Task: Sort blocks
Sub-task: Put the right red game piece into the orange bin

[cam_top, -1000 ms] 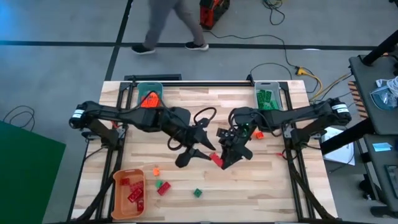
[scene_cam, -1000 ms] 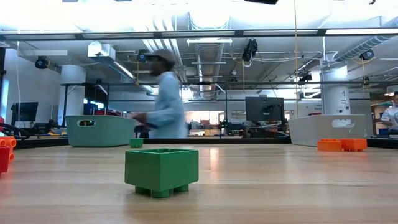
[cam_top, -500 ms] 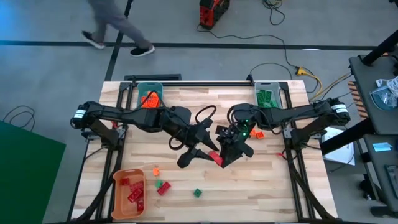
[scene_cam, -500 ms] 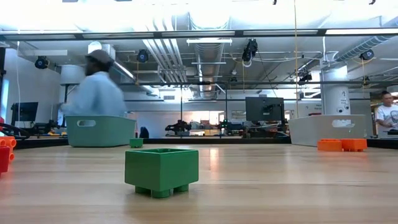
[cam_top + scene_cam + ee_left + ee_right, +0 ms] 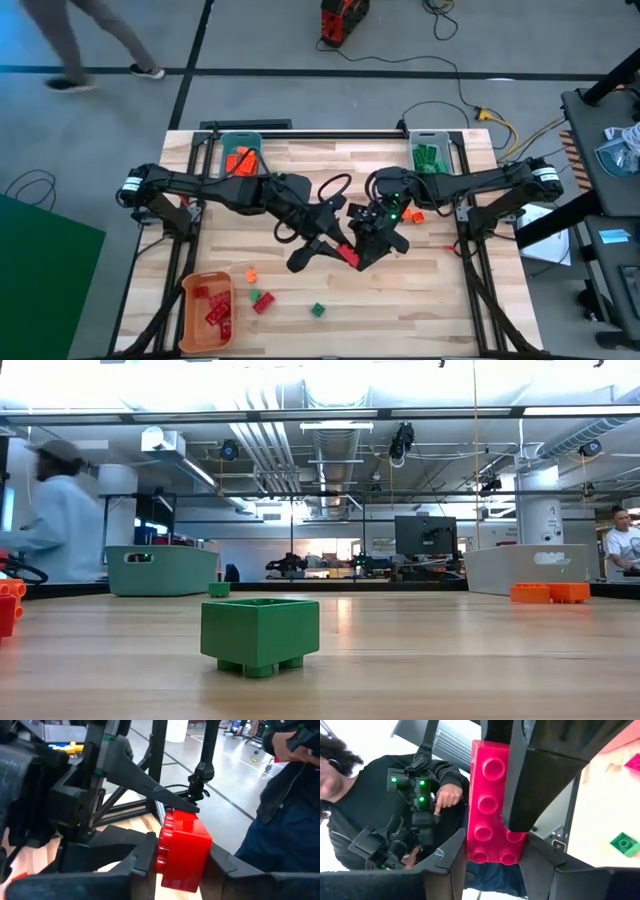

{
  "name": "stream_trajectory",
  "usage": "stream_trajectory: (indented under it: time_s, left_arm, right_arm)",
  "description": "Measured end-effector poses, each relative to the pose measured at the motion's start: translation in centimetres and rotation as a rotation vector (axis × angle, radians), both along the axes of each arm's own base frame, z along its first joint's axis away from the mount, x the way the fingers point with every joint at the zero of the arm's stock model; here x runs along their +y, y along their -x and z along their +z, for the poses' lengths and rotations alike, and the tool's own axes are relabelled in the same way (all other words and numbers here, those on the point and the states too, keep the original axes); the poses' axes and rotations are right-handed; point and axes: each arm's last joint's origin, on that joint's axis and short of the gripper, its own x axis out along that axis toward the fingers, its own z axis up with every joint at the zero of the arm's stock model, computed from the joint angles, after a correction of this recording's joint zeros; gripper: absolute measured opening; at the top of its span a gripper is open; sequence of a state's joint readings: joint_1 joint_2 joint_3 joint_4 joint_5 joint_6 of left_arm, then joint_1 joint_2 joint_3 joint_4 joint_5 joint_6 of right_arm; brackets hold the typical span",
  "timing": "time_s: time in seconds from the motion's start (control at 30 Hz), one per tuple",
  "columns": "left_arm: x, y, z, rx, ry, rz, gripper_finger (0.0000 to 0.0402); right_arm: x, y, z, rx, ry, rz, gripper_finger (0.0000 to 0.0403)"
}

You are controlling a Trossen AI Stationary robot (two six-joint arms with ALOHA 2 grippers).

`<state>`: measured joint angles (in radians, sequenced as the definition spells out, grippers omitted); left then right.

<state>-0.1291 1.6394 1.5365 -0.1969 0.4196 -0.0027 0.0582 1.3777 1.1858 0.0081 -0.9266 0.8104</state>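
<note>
Pinching red studded brick (image 5: 348,257) | left tool (image 5: 335,243) + right tool (image 5: 362,253) (mid-table)

The person (image 5: 80,40) has walked further toward the left edge of the high view; in the low view they have moved left too; the left gripper (image 5: 335,238) has edged slightly right.

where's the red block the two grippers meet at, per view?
High view: red block at table centre, between left gripper and right gripper.
Low view: not in it.
Left wrist view: red block between that arm's fingers.
Right wrist view: red block, studs facing the camera.
Shared landmark: the other arm's finger pressed against the block.
</note>
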Motion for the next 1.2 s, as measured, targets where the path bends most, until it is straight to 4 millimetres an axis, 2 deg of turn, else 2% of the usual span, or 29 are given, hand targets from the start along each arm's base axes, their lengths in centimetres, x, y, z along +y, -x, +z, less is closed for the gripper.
stream_trajectory:
  time_s: [0.3, 0.37, 0.53, 0.67, 0.8, 1.0, 1.1, 1.2]
  left_arm:
    - [0.1, 0.1, 0.0, 0.006, 0.002, -0.007, 0.0073]
    - [0.2, 0.5, 0.2, 0.028, 0.006, 0.006, 0.0073]
    - [0.7, 2.5, 1.0, 0.173, -0.002, 0.117, 0.0067]
    - [0.8, 4.8, 1.9, 0.400, -0.019, 0.240, 0.0067]
    - [0.2, 7.8, 3.7, 0.616, -0.010, 0.335, 0.0067]
    - [-1.4, 12.1, 5.5, 0.926, 0.086, 0.515, 0.0067]
    - [-2.7, 14.3, 5.9, 1.027, 0.118, 0.632, 0.0067]
    - [-4.2, 15.3, 6.0, 1.018, 0.174, 0.690, 0.0067]
  right_arm:
    - [0.0, 0.0, 0.0, 0.002, 0.000, -0.002, 0.0136]
    - [0.0, 0.0, 0.0, 0.006, 0.000, -0.014, 0.0162]
    - [-0.2, 0.2, 0.1, 0.031, -0.010, -0.019, 0.0255]
    - [-1.0, 0.5, 0.0, 0.072, -0.007, -0.033, 0.0286]
    - [-2.5, 0.8, -0.8, 0.156, 0.018, -0.087, 0.0284]
    - [-5.4, 1.3, -2.1, 0.293, 0.072, -0.245, 0.0255]
    - [-6.7, 1.6, -2.6, 0.327, 0.116, -0.331, 0.0242]
    - [-7.9, 1.7, -2.7, 0.319, 0.160, -0.404, 0.0232]
